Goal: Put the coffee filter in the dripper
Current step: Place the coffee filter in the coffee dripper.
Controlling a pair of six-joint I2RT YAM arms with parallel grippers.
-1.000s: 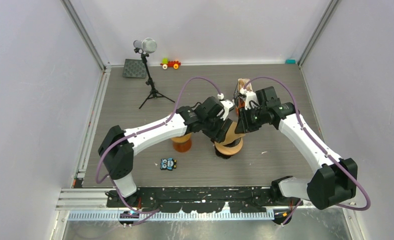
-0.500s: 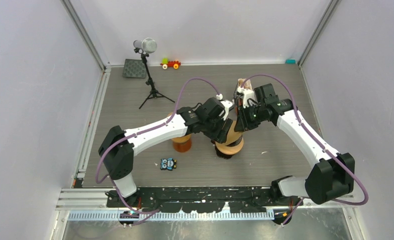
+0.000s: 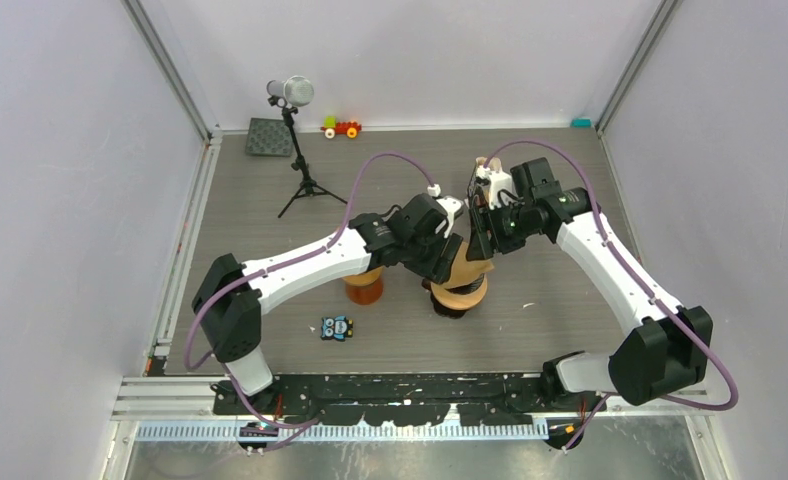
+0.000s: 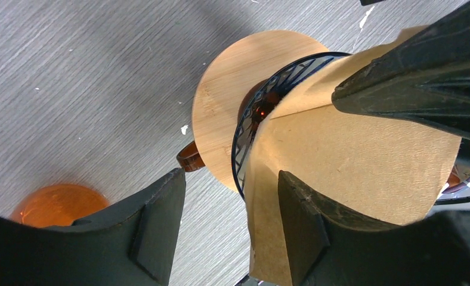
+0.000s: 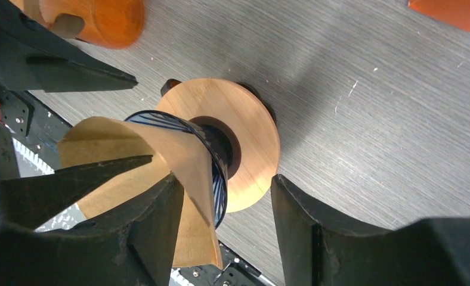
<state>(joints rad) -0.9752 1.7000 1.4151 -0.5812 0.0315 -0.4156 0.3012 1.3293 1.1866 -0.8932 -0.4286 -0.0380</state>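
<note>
– At the middle of the surface (image 3: 250, 200), the coffee filter (image 4: 352, 161) is sitting point-down in the black wire cone of the dripper (image 5: 244, 137), its brown paper mouth flaring out above the rim.

– Is either gripper holding it?

– Neither is pinching it. The left gripper (image 4: 229, 174) is standing with its jaws well apart, straddling one edge of the paper. One finger (image 4: 301, 226) is lying over the filter, though I cannot tell whether it is touching.

– And the other one?

– The right gripper (image 5: 225, 179) is hanging with its jaws parted too, and the wire cone and the dripper's round wooden disc are showing in the gap. One of its fingers (image 5: 155, 238) is overlapping the paper; whether they are touching is unclear.

– What is lying around the dripper?

– An orange cup (image 3: 364, 288) is standing just beside it, half under the left arm. A small blue toy (image 3: 336, 327) is lying nearer the arm bases.

– Farther out?

– A microphone on a tripod (image 3: 292, 92) is standing toward the far left corner, near a dark square pad (image 3: 269, 137) and a coloured toy car (image 3: 341, 127). The grey wood-grain surface is running up to pale walls (image 3: 420, 60) framed by metal posts (image 3: 173, 70).
</note>
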